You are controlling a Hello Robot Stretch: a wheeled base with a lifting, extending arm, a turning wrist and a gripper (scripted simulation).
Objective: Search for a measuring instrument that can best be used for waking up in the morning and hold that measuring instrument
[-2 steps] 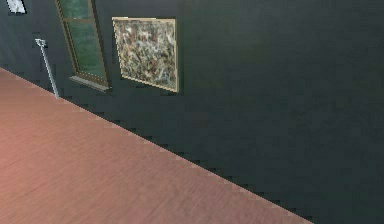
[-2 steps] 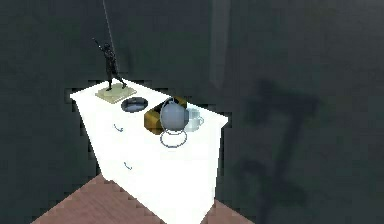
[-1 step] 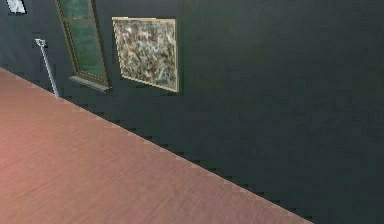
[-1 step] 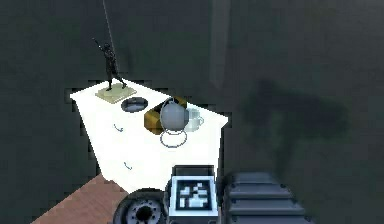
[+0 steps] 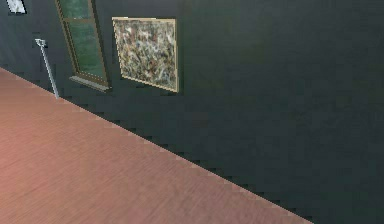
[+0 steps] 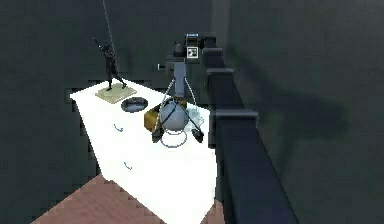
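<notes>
Arm reaches over white dresser (image 6: pixel 130 150); alarm clock unconfirmed.
Gripper (image 6: pixel 175 138) points down beside a small brown object (image 6: pixel 152 120), likely positioned for a pick; jaw state and load cannot be told.

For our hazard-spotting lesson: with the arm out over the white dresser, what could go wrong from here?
The gripper is at a grey round thing at the white dresser top; whether it holds it cannot be told, so a lift may come up without it. A brown thing and a dark dish lie close by and could be knocked. The slim statue near the edge might topple if bumped.
</notes>
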